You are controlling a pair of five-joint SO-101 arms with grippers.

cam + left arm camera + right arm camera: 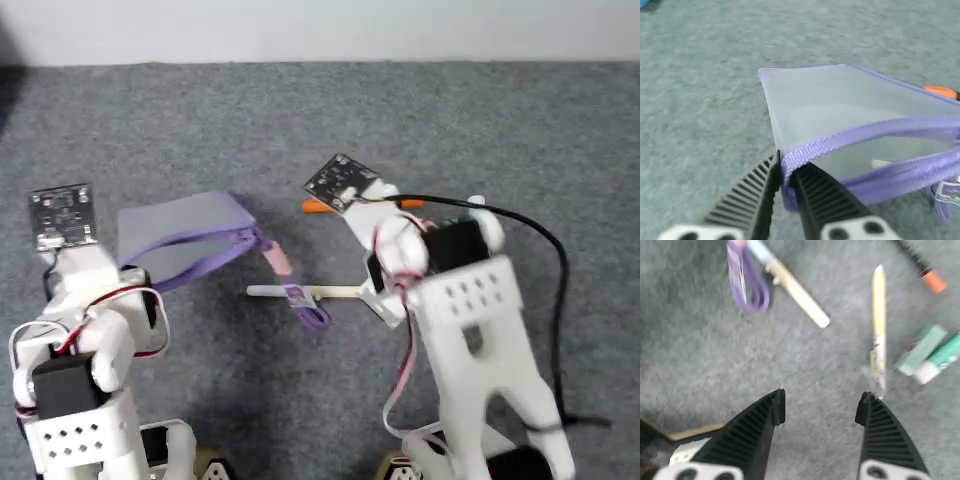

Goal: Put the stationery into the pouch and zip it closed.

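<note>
The left gripper (786, 168) has its fingers clamped on the zip-band corner of the pouch (840, 105), whose mouth gapes open beyond them. A pale patch shows through its wall, perhaps a label. The right gripper (821, 402) hovers with fingers apart over bare counter (300, 120). Past them lie a yellow pen (879, 315), two green pieces (920, 350), a cream pen (795, 290) beside the purple strap (745, 280), and farthest an orange-tipped marker (927, 272). Loading and zipping look wholly undone. Open counter separates pens from the pouch mouth, and its edges are well apart from both.
</note>
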